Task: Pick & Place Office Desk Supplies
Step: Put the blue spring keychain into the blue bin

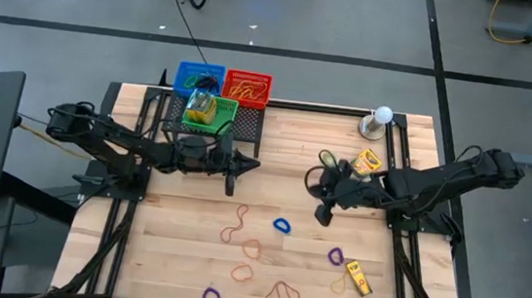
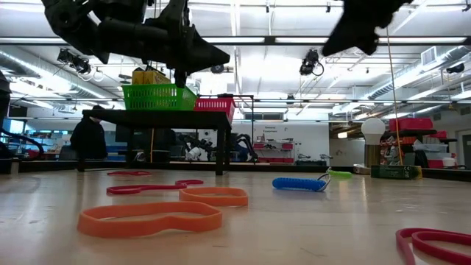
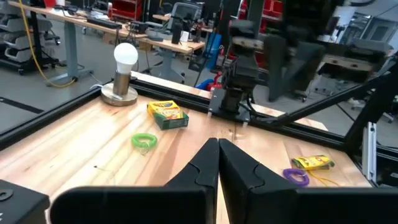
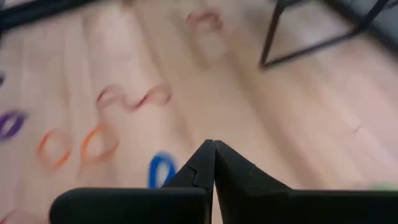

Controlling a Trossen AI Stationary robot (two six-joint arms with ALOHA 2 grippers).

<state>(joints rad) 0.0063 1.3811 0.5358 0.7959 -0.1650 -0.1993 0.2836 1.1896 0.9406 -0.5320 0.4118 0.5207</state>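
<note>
Blue rubber band [image 1: 281, 226] lies loose beside the right gripper [image 1: 322, 215], fingers together and empty; descending so risks skidding it away.

Left pincer [image 3: 218, 163] closed; crayon box [image 3: 168, 114] beyond.

Three baskets [image 1: 218, 91] at the table's [image 1: 277, 135] far edge, left of centre; lamp [image 1: 379, 122] at far right. Rubber bands [image 1: 256, 251] scattered across the near half. One crayon box [image 1: 367, 162] near the lamp, another [image 1: 359, 276] near right.
</note>
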